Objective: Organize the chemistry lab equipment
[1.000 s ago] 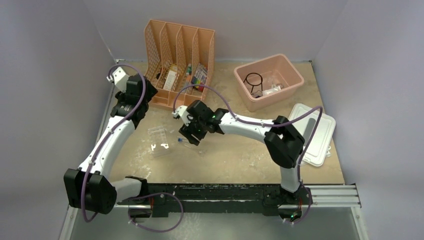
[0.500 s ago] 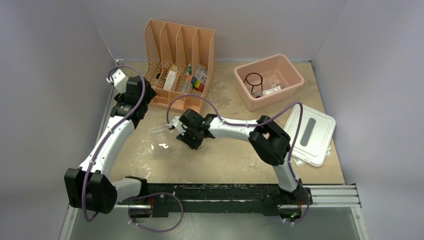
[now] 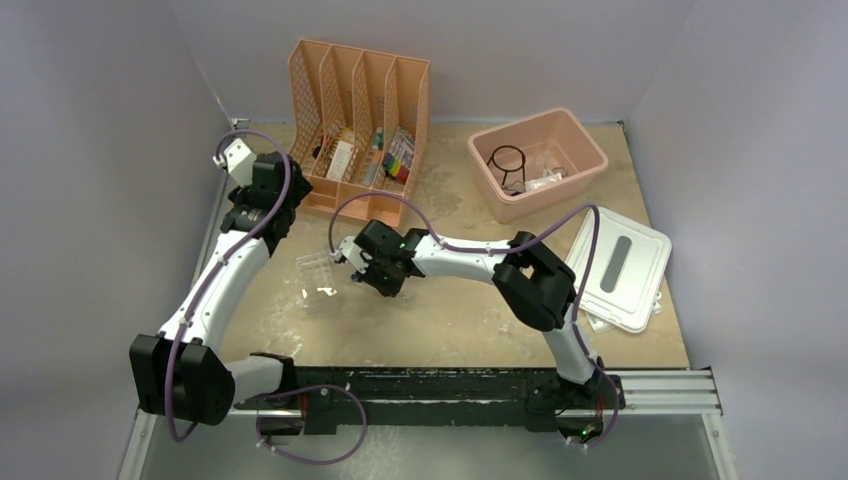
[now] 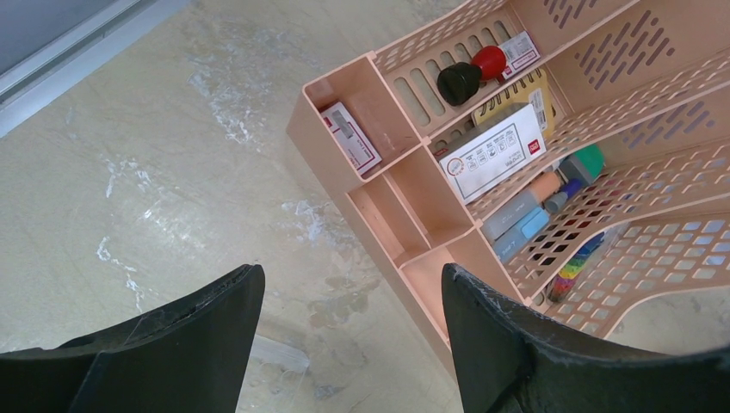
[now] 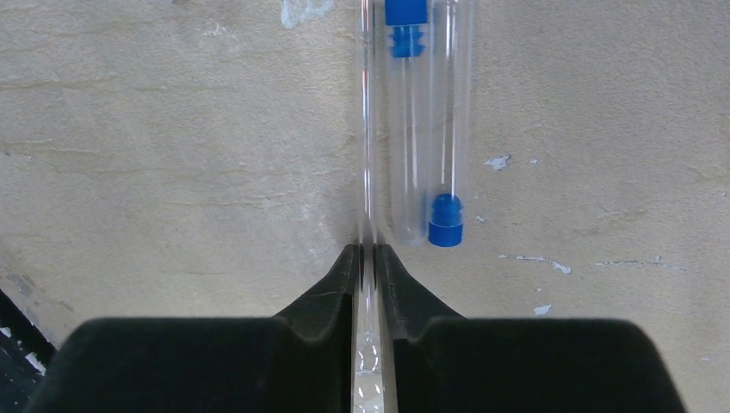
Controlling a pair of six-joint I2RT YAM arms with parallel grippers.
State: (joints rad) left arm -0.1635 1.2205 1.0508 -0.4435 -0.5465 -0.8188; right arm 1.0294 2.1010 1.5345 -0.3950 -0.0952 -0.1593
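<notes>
Right pincer pressed onto thin clear tube lying on table, centre, just beside two blue-capped clear tubes. Judged light, rigid, slick, fragile; gentle mid-length grip advised. Left pincer spread, empty, near peach slotted organizer, far left.

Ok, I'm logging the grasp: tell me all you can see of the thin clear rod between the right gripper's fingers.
The thin clear rod looks like glass: straight, slender, colourless, lying low along the table. The right gripper pinches its near part; the far end leaves the frame. Two blue-capped clear tubes lie right alongside; whether they touch it is unclear.
</notes>
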